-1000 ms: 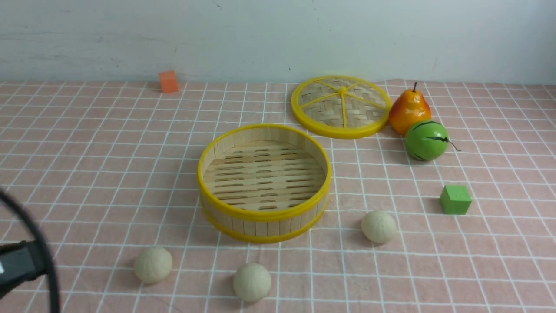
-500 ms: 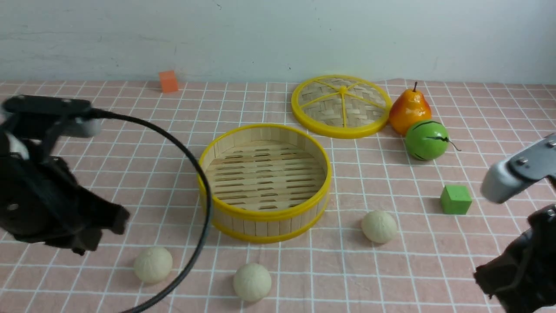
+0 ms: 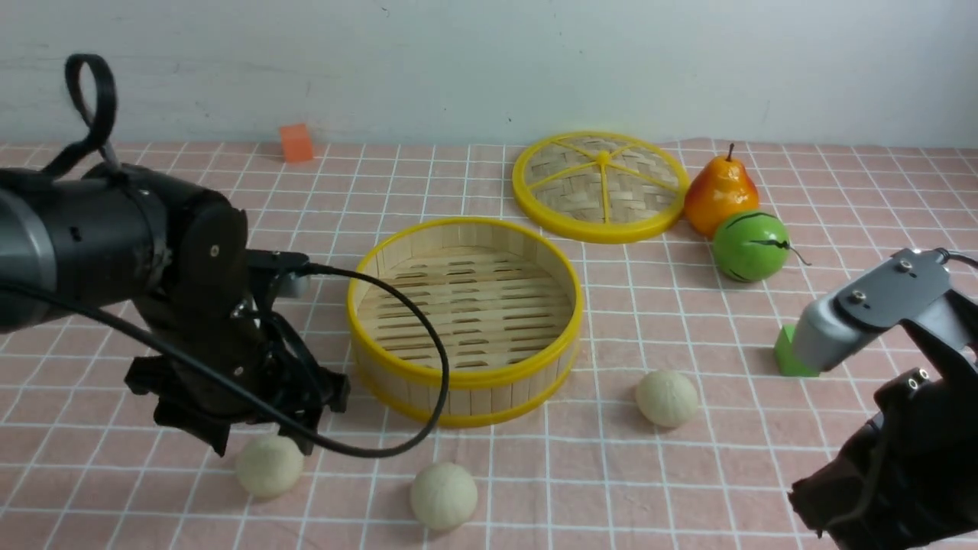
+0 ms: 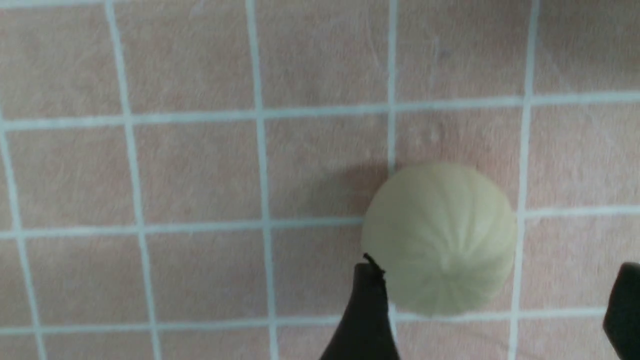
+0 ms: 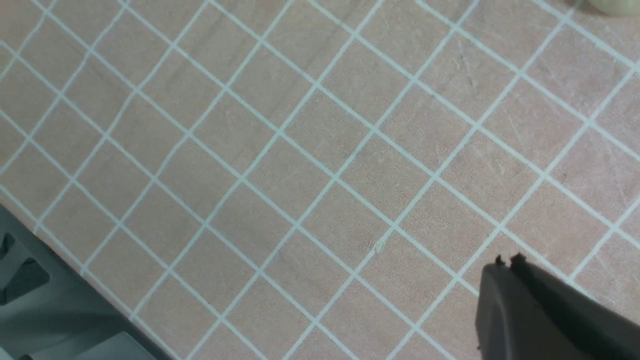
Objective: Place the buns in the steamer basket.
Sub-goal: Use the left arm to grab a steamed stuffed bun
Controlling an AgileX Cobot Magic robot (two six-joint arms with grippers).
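Three cream buns lie on the pink checked cloth in front of the steamer basket [image 3: 458,376], which holds nothing: one at the left [image 3: 269,466], one in the middle [image 3: 443,495], one at the right [image 3: 667,398]. My left gripper [image 3: 256,431] hangs just above and behind the left bun. In the left wrist view this gripper [image 4: 495,300] is open, and the bun [image 4: 440,237] sits between its fingers, close to one fingertip [image 4: 369,300]. My right gripper [image 5: 505,262] is shut over bare cloth at the front right, holding nothing.
The woven lid [image 3: 601,186], a pear [image 3: 718,195] and a green striped fruit [image 3: 750,246] stand at the back right. My right arm [image 3: 901,428] partly hides a green cube [image 3: 784,357]. An orange cube [image 3: 296,143] sits by the back wall.
Both arms have swung into view. The left arm moved right and down over the left bun and its jaws opened. The right arm came in from the right, covering part of the green cube.
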